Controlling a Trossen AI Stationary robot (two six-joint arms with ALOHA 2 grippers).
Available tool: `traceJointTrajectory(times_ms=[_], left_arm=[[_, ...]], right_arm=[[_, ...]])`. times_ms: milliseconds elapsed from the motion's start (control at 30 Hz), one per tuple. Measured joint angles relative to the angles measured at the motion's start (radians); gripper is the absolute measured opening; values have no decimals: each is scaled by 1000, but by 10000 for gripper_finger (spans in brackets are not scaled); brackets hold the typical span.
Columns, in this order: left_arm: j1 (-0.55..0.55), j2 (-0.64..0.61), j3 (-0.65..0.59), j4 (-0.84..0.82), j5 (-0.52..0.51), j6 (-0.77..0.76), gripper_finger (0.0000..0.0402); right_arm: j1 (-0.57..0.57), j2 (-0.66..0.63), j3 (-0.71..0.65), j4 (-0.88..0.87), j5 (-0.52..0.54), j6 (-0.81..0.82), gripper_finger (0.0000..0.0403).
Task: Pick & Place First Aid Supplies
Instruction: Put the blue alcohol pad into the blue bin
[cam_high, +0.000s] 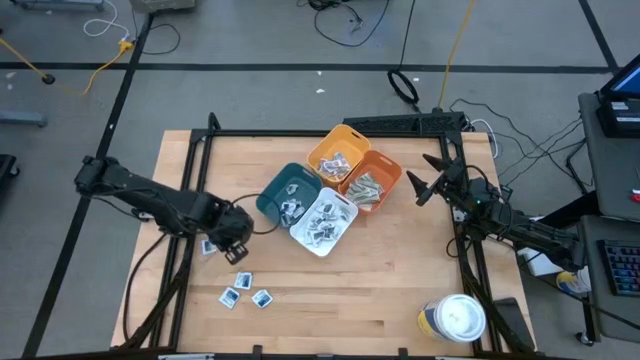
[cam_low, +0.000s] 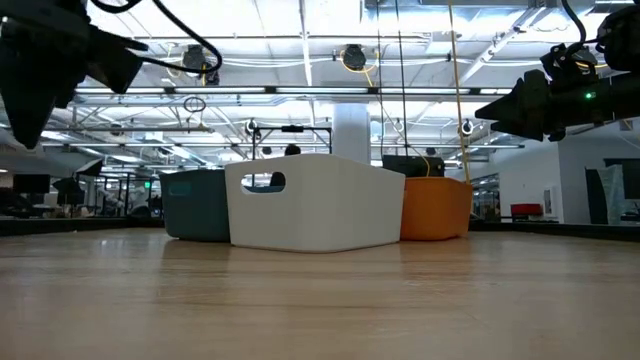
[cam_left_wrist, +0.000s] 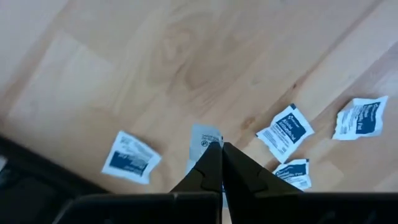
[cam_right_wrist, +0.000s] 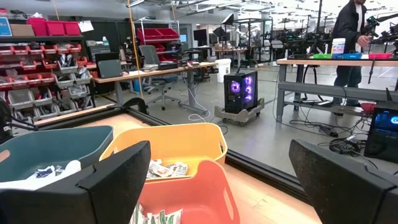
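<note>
Pinching a half-hidden white packet (cam_left_wrist: 205, 138), left gripper (cam_left_wrist: 217, 149) fingers.

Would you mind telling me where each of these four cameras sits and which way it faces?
High: overhead, straight down on the table, both arms, four bins.
Low: at tabletop height, level across to the white bin; arms dark at the upper corners.
Left wrist: down past the shut left hand pinching a packet, loose packets around.
Right wrist: past the open right hand to the yellow bin and room.
Shared: high and right wrist both show the yellow bin.
</note>
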Motion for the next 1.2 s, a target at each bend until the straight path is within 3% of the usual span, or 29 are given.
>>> traceJointTrajectory(times_ms=[200, 667, 933, 1200], left_arm=[[96, 17, 46, -63, 2, 45, 2], [461, 400, 451, -97, 8, 388, 1], [577, 571, 676, -130, 8, 474, 0], [604, 662, 698, -114, -42, 483, 0]], right_arm=[[0, 0, 0, 0, 0, 0, 377], [0, 0, 0, 0, 0, 0, 377], [0, 0, 0, 0, 0, 0, 377], [0, 0, 0, 0, 0, 0, 377]])
